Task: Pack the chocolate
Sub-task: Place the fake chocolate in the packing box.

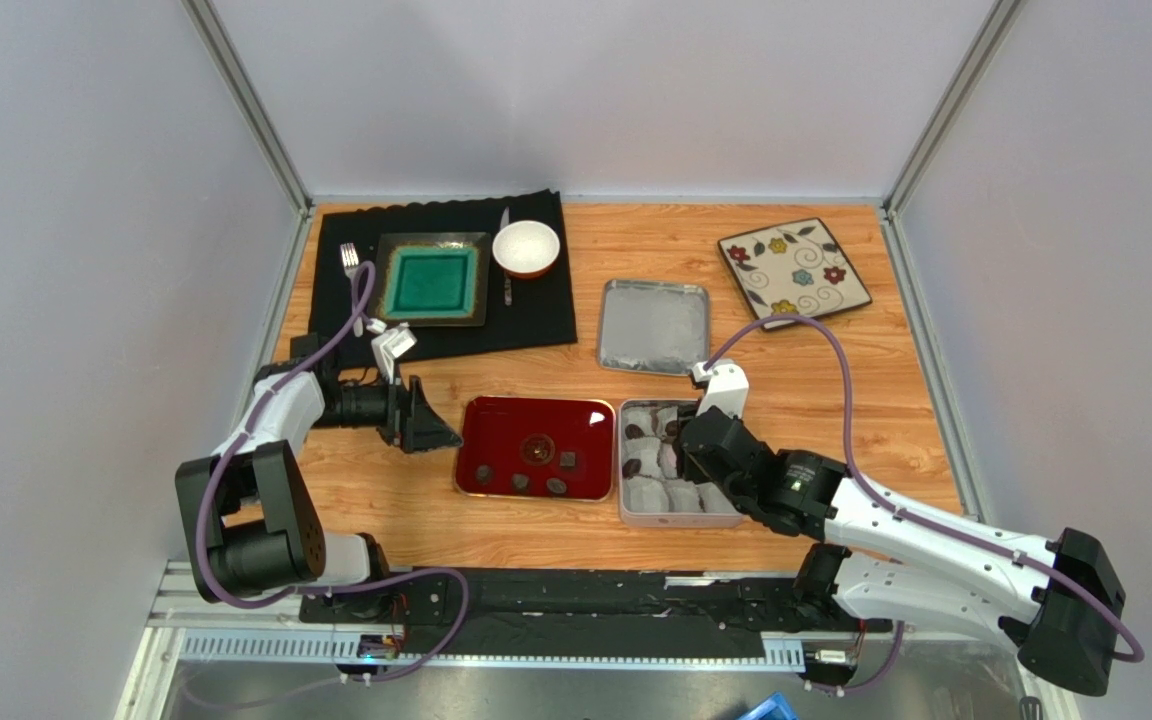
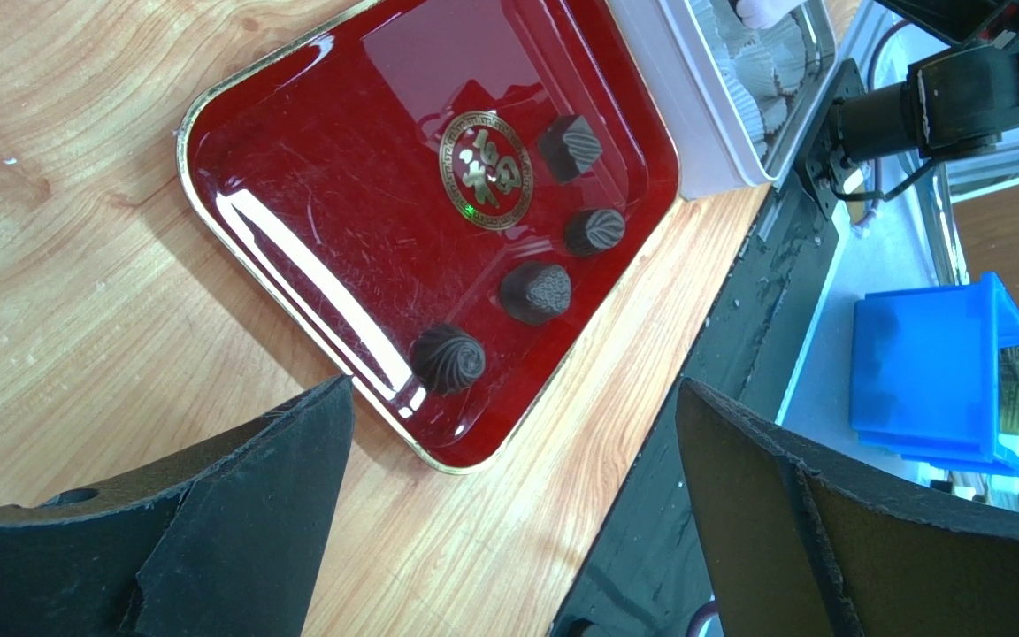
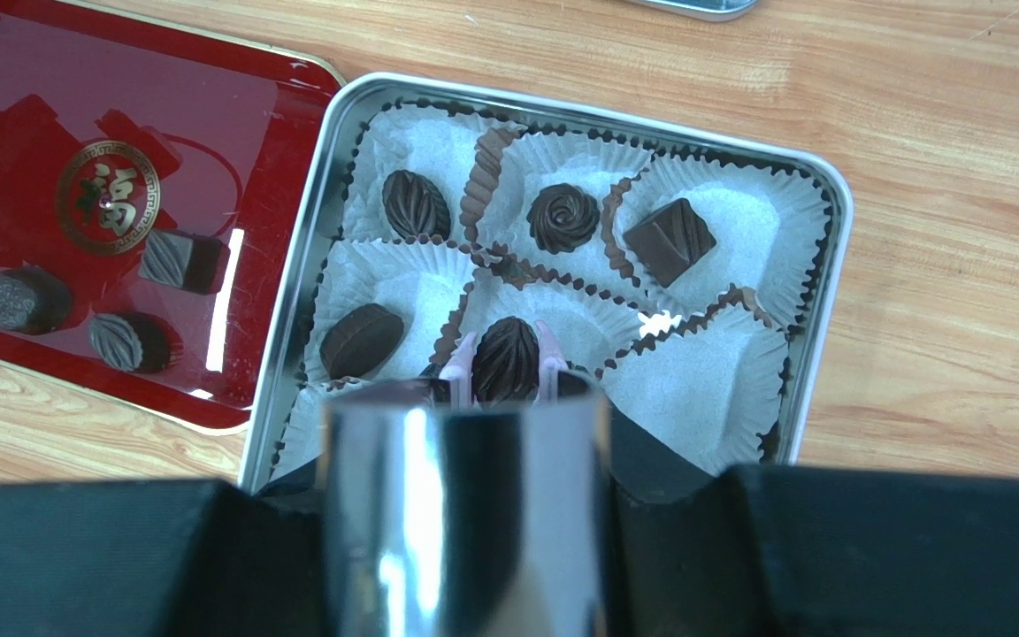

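A silver tin (image 1: 630,503) lined with white paper cups sits right of a red tray (image 1: 515,428). In the right wrist view the tin (image 3: 292,292) holds several chocolates (image 3: 564,216). My right gripper (image 3: 475,531) is shut on silver tongs (image 3: 462,504), whose pink tips (image 3: 459,358) flank a ridged chocolate (image 3: 507,358) in a middle cup. It also shows in the top view (image 1: 695,443), over the tin. The tray (image 2: 342,159) holds several chocolates (image 2: 535,291). My left gripper (image 2: 515,392) is open and empty, just left of the tray (image 1: 425,420).
The tin's lid (image 1: 654,326) lies behind the tin. A floral plate (image 1: 794,272) is at the back right. A black cloth (image 1: 537,308) at the back left carries a green plate (image 1: 432,281), a white bowl (image 1: 525,248) and a fork (image 1: 351,270).
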Robot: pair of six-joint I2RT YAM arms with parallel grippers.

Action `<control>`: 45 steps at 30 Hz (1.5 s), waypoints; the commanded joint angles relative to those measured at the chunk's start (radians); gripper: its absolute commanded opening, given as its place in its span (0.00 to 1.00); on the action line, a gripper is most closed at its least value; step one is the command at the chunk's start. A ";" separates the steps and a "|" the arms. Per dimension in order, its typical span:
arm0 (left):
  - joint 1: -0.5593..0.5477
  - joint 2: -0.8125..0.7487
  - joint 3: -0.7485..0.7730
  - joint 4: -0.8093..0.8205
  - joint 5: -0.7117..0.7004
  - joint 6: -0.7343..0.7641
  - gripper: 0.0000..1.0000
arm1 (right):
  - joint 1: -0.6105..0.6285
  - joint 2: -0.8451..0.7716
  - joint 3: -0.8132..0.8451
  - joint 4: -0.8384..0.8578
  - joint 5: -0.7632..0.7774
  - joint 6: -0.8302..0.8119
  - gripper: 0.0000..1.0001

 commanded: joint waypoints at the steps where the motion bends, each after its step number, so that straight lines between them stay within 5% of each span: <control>1: 0.007 -0.027 0.007 -0.017 0.015 0.041 0.99 | 0.000 -0.004 -0.002 0.076 0.041 -0.009 0.32; 45: 0.005 -0.041 0.044 -0.083 0.024 0.084 0.99 | 0.000 -0.074 -0.028 0.036 0.056 0.006 0.45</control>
